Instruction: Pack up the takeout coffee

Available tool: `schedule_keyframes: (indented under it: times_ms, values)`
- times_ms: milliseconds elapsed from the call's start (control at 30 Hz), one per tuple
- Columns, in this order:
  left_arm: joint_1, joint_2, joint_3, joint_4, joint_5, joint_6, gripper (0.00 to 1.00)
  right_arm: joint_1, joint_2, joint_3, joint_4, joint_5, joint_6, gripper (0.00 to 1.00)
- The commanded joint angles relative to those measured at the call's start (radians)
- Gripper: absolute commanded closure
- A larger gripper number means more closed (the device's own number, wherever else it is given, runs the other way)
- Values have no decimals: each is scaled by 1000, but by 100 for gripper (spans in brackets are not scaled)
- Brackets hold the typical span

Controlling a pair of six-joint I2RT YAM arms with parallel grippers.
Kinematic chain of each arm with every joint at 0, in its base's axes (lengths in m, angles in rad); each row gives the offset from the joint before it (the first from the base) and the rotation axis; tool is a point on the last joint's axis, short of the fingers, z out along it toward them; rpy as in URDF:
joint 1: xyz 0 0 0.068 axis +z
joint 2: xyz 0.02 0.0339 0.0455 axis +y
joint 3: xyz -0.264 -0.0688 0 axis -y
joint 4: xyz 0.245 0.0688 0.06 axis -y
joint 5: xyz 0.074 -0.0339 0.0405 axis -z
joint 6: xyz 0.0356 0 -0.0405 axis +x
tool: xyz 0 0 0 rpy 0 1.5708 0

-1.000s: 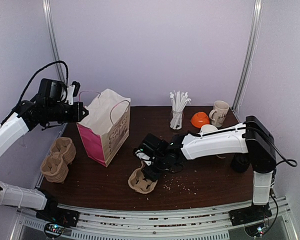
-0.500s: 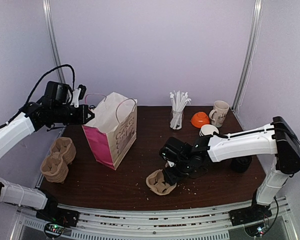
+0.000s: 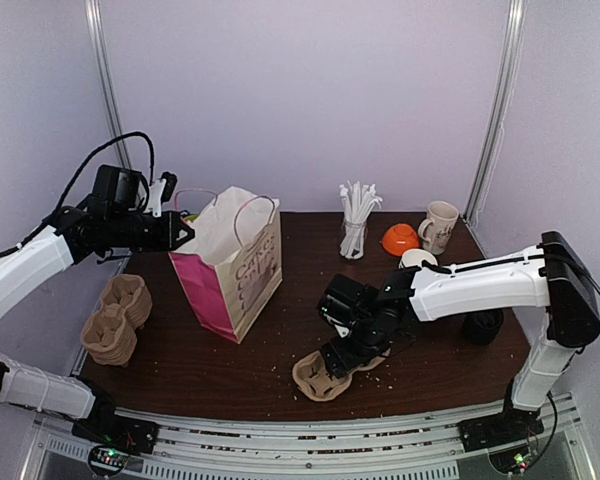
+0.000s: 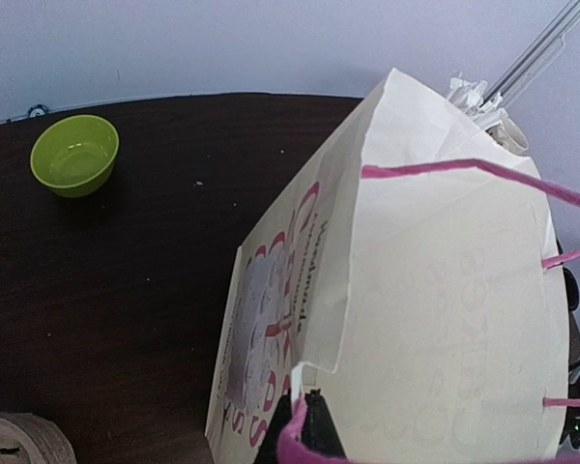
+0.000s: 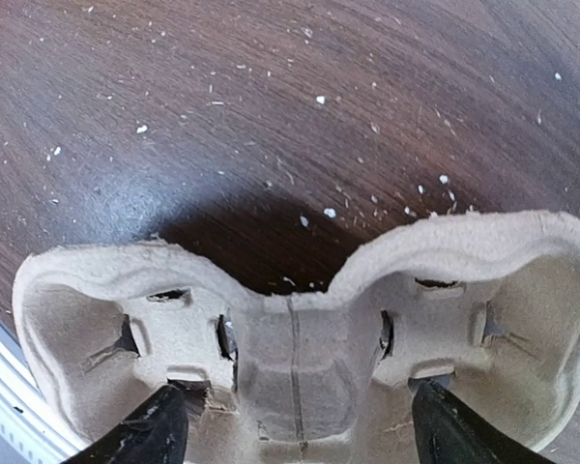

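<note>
My right gripper is open in a brown pulp cup carrier near the table's front edge. In the right wrist view its fingers sit in the carrier's two wells, on either side of the middle section. My left gripper is shut on the rim and pink handle of a white and pink paper bag, holding it open; the left wrist view shows this grip on the bag. A white-rimmed cup peeks out behind my right arm. A dark round cup-like thing stands at the right.
A stack of spare carriers lies at the left edge. A jar of white straws, an orange bowl and a cream mug stand at the back right. A green bowl sits behind the bag. Crumbs litter the table.
My right gripper has dragged the carrier to the right and toward the front edge. My left gripper has pulled the bag a little to the right.
</note>
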Motion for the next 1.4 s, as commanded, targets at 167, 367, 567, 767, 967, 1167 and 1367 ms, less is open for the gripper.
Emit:
schedule_keyframes:
  times_ms: [167,367,567,767,967,1167,1367]
  values:
    - [-6,5,-26,53,17,12,100,-48,70,40,-65,-40,-70,28]
    - [-5,4,-28,53,18,14,100,-50,89,50,-50,-52,-73,26]
    - [-5,5,-30,53,16,17,100,-49,95,56,-46,-49,-73,32]
    - [-6,1,-33,54,15,16,100,-49,93,48,-46,-53,-72,39]
    - [-6,3,-33,54,15,18,100,-49,86,41,-39,-50,-66,44]
    - [-6,6,-32,54,12,21,100,-48,55,40,-50,-25,-61,51]
    - [-6,11,-30,54,5,23,100,-49,-21,48,-90,15,-53,54]
